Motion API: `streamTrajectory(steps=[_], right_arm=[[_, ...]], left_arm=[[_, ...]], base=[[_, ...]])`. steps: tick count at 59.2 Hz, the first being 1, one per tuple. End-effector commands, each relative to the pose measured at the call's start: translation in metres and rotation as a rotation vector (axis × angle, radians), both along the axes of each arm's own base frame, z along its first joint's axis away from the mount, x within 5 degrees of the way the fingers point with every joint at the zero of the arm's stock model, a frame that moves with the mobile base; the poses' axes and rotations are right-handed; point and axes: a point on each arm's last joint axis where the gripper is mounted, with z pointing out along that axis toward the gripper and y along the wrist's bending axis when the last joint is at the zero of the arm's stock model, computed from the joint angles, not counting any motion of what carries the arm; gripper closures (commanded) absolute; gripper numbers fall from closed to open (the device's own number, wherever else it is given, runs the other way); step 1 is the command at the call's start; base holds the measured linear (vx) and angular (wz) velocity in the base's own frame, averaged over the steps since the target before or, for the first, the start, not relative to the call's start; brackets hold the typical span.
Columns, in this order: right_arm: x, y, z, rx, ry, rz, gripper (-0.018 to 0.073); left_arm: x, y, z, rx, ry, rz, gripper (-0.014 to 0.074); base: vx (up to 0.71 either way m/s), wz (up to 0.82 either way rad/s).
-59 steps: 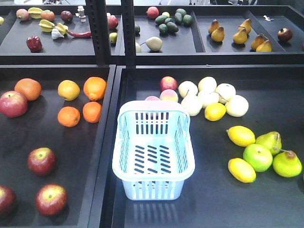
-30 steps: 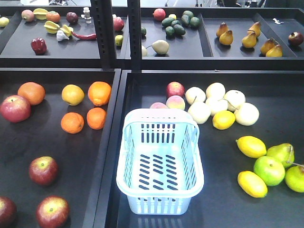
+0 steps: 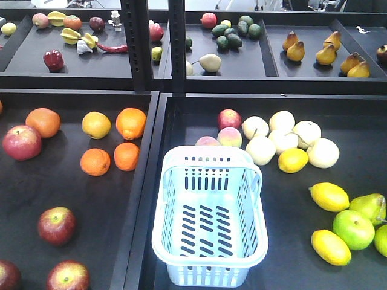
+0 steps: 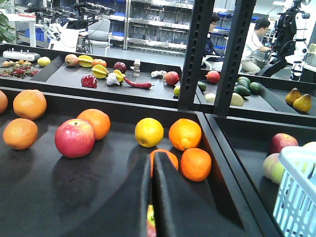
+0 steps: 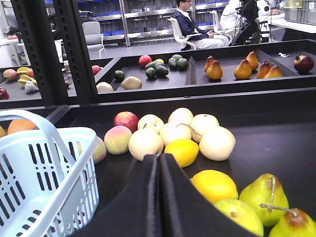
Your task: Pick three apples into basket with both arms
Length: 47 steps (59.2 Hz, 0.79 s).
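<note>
The left end effector (image 4: 153, 160) is reaching out over the left tray (image 3: 36, 187), its two black fingers pressed together and gripping nothing. The right end effector (image 5: 158, 158) is hanging the same way, fingers pressed together around nothing, with the pale blue basket (image 3: 205, 273) standing close on its left. That basket is sitting upright at the front left of the right tray (image 3: 290, 181). At the near edge of the left tray a dark red apple (image 3: 68, 275) is lying beside a cut-off apple (image 3: 5, 275) in the corner. A little further back a second apple (image 3: 56, 225) is resting alone, and the far apple (image 3: 22, 142) is lying by the left edge, so all of them are sitting outside the basket. Oranges (image 3: 126, 156) are clustering behind them. Right of the basket, two lemons (image 3: 329, 196) are flanking a green apple (image 3: 354, 229). Further back, pale round fruits (image 3: 260, 149) are bunching together beside two peaches (image 3: 230, 119). On the back shelf (image 3: 242, 66), brown-yellow pears (image 3: 295, 48) and avocados (image 3: 233, 39) are lying in dark trays.
</note>
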Motion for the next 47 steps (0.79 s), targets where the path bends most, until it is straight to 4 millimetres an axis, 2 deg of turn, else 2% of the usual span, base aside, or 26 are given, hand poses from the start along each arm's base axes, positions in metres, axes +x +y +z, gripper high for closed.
streamTrajectory(steps=[1, 47], right_arm=[[-0.0002, 0.0012, 0.0032, -0.004, -0.074, 0.013, 0.0566], [-0.0002, 0.0012, 0.0032, -0.004, -0.074, 0.013, 0.0566]], left_arm=[[-0.0025, 0.0000, 0.0168, 0.000, -0.119, 0.002, 0.0602], [-0.0025, 0.0000, 0.0168, 0.000, -0.119, 0.002, 0.0602]], base=[[0.03, 0.02], [0.01, 0.01]])
